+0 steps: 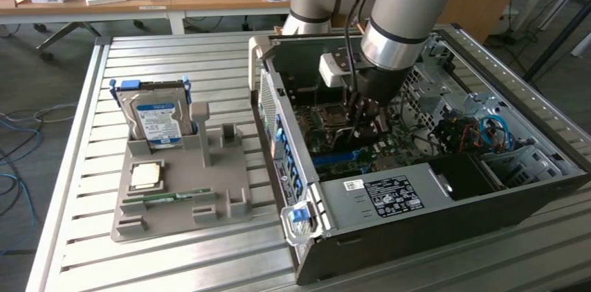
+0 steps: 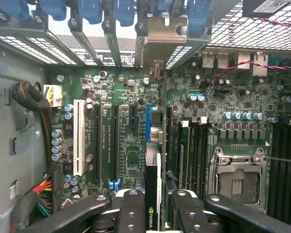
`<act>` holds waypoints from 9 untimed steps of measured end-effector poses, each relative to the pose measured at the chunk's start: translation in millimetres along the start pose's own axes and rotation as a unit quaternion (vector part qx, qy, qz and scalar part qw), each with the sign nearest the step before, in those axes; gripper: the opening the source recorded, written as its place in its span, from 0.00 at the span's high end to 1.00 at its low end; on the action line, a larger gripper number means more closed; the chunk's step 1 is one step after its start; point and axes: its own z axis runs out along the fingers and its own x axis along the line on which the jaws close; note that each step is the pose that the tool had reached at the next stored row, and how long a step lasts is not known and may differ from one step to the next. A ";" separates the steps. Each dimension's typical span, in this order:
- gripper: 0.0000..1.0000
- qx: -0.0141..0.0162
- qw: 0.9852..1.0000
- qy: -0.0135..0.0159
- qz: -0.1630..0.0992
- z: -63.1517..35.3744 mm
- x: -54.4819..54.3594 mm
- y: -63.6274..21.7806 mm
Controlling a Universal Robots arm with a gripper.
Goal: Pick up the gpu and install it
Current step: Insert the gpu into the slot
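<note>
The gripper [image 2: 157, 206], closed partway, pinches the gpu [image 2: 153, 174] edge-on over the blue slot [image 2: 154, 124] inside the computer case [image 1: 443, 188]. If the card sits slightly tilted or offset, its contacts may jam against the motherboard [image 2: 126, 160], or it may slip in that narrow hold.

Exterior view: camera set high and off the arm [image 1: 406, 8], looking obliquely down from middle distance over the slatted table [image 1: 185, 264], with the open computer case [image 1: 388, 257] toward the exterior view's right and desks behind. Wrist view: camera on the wrist, facing along the gripper [image 2: 153, 213] straight into the case, close above the motherboard [image 2: 131, 145]. Shared ground: the case interior, namely motherboard, CPU socket [image 2: 237, 179] and blue-tabbed slot brackets [image 2: 121, 9].
</note>
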 end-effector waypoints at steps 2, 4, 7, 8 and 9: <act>0.74 0.000 1.000 -0.002 0.000 -0.1 0.3 0.0; 0.74 0.000 1.000 -0.005 0.000 0.0 0.6 0.0; 0.74 0.000 1.000 -0.008 0.001 -0.1 1.1 0.0; 0.74 0.000 1.000 -0.009 0.001 -0.1 1.2 0.0; 0.74 0.000 1.000 -0.011 0.001 -0.1 1.4 0.0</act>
